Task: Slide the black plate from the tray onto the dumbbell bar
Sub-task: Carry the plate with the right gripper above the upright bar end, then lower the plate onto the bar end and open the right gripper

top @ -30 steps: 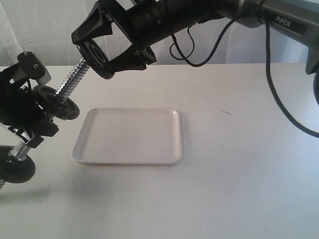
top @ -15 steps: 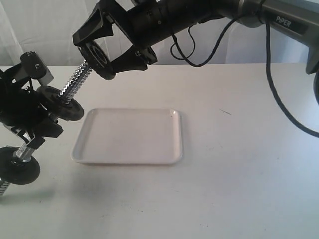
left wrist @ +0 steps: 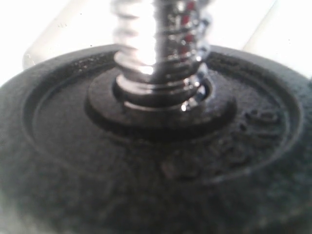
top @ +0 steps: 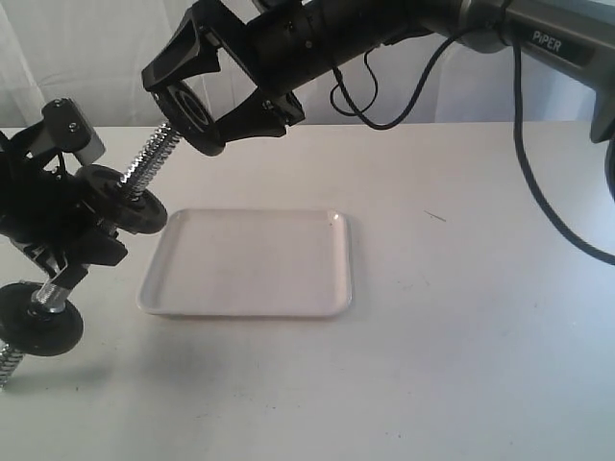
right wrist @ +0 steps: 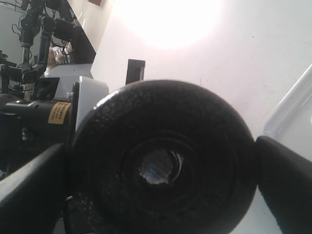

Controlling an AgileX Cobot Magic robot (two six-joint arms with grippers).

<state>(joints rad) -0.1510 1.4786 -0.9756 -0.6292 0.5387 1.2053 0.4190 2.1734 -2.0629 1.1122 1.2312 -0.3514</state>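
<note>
Right wrist view: black plate [right wrist: 195, 122] (bar [right wrist: 158, 169] inside)

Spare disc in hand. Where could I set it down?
Bare: the table right of the tray and nearer the camera; the tray holds nothing. Crowded: the left, where the left gripper and right gripper hold the dumbbell bar and black plate.

The upper left of the frame is crowded. The right arm [top: 384, 24] reaches across the top, and its hand [top: 192, 106] clamps the black plate [top: 184, 101] at the upper tip of the tilted dumbbell bar [top: 149, 158]. The left hand [top: 67, 226], gripping the bar, and a lower disc [top: 43, 327] block the left edge. A cable [top: 543, 202] hangs at far right. The worktop [top: 480, 336] is free across the centre and lower right, with only the low tray [top: 341, 259] there.
</note>
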